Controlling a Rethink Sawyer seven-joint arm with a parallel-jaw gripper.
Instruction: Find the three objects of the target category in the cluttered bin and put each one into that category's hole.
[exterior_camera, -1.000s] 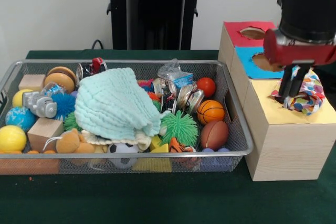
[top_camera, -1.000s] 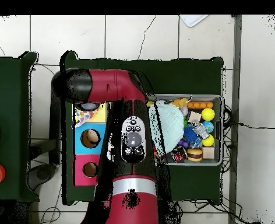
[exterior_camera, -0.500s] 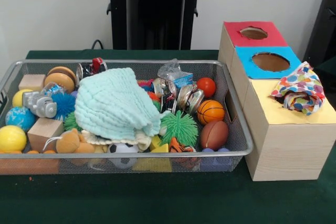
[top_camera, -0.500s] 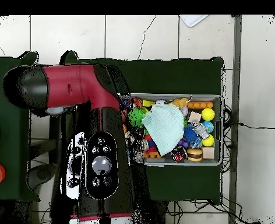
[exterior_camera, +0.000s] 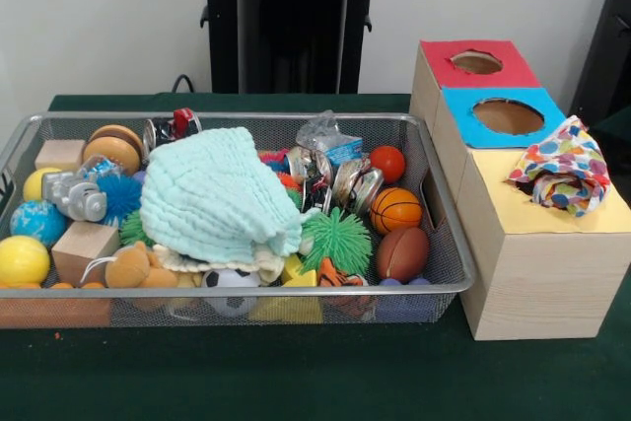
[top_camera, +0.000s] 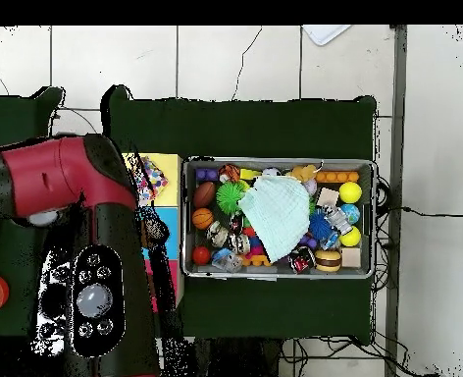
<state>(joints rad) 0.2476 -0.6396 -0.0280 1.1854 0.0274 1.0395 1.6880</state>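
You see a dark green table | on it at your left rests the silver wire-mesh bin | just beside it at your right stands the pale wooden box, nearly touching the bin.

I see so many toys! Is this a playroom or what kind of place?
Probably a robot test lab, not a playroom: a red and black robot arm beside a green-covered table, a silver wire-mesh basket of toys, and pale wooden boxes with sorting holes.

Soft, even light fills both views; the silver wire-mesh bin throws faint shadows on the dark green counter.
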